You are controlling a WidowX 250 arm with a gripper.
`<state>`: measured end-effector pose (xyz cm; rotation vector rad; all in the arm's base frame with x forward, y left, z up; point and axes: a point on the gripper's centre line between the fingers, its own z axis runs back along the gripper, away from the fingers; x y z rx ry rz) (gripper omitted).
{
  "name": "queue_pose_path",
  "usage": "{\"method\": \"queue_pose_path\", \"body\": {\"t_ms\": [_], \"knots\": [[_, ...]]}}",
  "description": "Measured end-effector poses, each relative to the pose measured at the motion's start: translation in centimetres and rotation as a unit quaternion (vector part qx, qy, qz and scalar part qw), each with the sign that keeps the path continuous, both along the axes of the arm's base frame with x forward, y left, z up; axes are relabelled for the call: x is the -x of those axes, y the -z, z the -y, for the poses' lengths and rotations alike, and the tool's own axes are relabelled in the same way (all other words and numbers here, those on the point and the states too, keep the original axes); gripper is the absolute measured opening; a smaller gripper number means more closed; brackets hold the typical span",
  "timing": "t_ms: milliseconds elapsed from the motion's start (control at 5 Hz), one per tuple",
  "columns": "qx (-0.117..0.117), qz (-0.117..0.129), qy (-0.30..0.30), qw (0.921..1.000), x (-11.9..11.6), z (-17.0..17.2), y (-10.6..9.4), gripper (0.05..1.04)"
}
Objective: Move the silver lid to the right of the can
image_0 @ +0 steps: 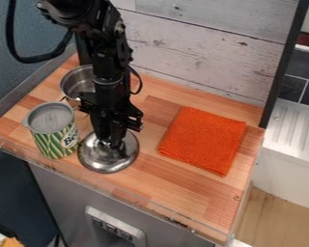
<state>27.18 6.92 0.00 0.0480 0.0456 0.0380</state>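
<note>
Keep the silver lid (96, 160) flat and off the can (52, 139). Go gently, no bumps. Cannot tell the pincer's (108, 143) opening or hold.

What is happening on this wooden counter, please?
A black robot arm is working with the silver lid. Its end effector is right down at the middle of the lid; whether it grips the lid, I cannot tell. The lid is already just to the right of the green and white can, as seen in the picture. A metal pot stands behind the can, and an orange cloth lies flat farther right on the counter.
</note>
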Motion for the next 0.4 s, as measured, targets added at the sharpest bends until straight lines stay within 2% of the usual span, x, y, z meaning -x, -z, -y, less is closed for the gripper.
{"method": "queue_pose_path", "body": {"t_ms": [200, 400], "knots": [[-0.006, 0.003, -0.002, 1.0, 0.7, 0.9, -1.6, 0.769], [0.006, 0.05, -0.01, 0.9987, 0.5, 1.0, -6.3, 0.993]]}}
